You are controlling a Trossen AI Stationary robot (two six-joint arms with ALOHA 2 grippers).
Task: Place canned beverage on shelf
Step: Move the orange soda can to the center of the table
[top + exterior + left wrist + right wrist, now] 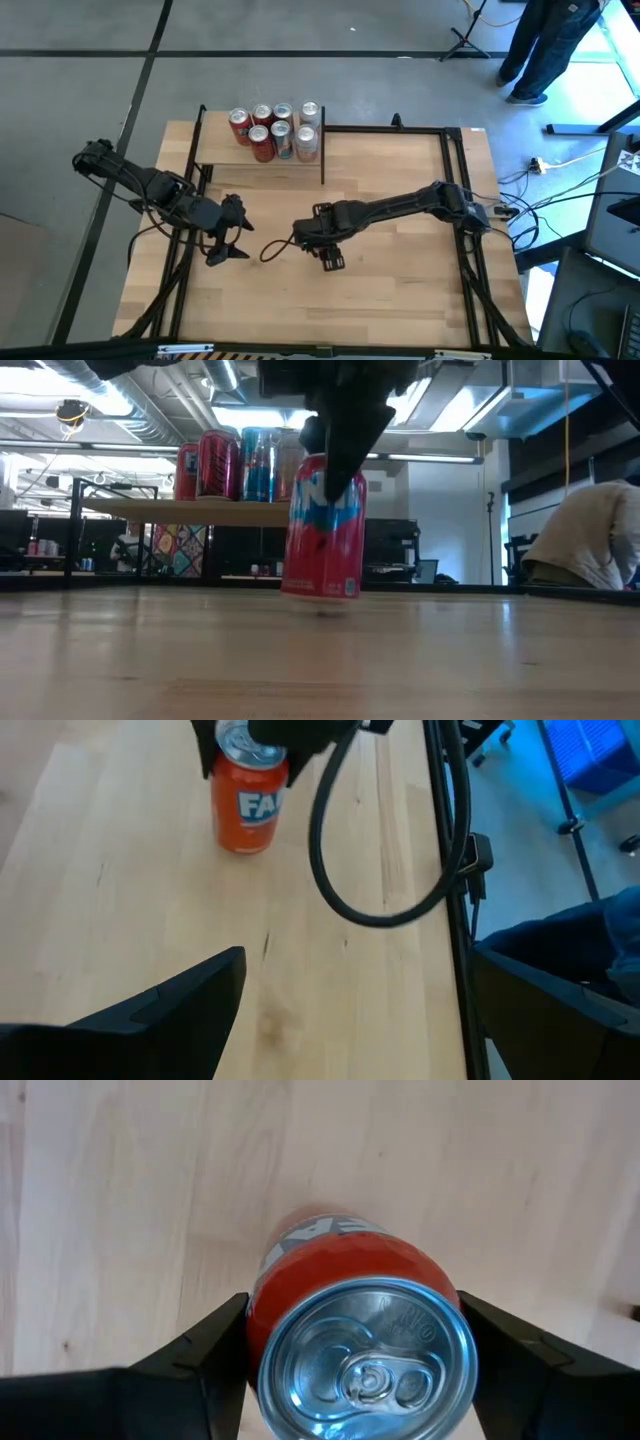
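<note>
Right gripper [355, 1355] clamped on can [355, 1320], hidden from above, slightly tilted mid-table; left gripper [222, 252] apart; shelf's left part bare.

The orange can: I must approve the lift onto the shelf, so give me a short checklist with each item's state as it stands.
1. Right hand around the orange can, a finger on each side: ok.
2. Fingers firmly clamped on the can: ok; they sit right at its sides.
3. Can upright on the tabletop: ok in the low view.
4. Free space on the shelf: ok; the seven cans crowd its right part, and the left part is bare.
5. Left hand out of the way: ok, it waits left of the can.
</note>
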